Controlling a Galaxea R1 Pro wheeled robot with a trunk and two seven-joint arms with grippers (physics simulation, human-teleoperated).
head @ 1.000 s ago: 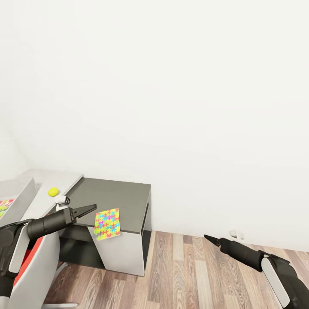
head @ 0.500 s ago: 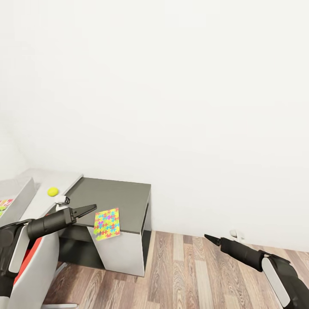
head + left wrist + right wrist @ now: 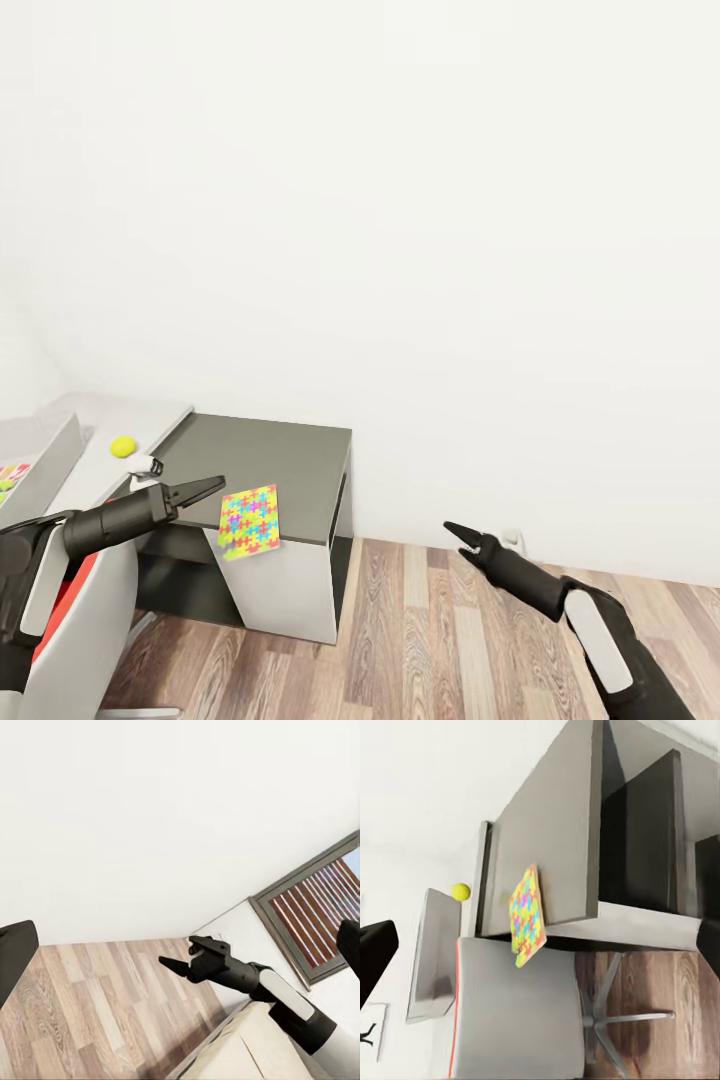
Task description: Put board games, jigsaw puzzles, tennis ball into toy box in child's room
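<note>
a white wall (image 3: 400,200) is seen above a wood plank floor (image 3: 430,640), with the worktop in the corner at the left of the head view: a pale grey worktop (image 3: 110,470) is joined to a lower dark grey cabinet (image 3: 260,465). a jigsaw puzzle (image 3: 249,521) is seen lying on the front edge of the cabinet top, part of it hanging over the edge and tilted down. the tennis ball (image 3: 123,446) is seen resting on the pale worktop, well apart from the puzzle. the toy box (image 3: 45,465) is placed at the far left, with a second puzzle (image 3: 10,478) partly seen inside it. a chair (image 3: 85,630) with a red edge is placed in front of the worktop. the left pincer (image 3: 205,487) is held just beside the hanging puzzle, its tips wide apart and empty. the right pincer (image 3: 458,532) is held over the floor, well apart from the cabinet, its fingers wide apart with nothing between them.
</note>
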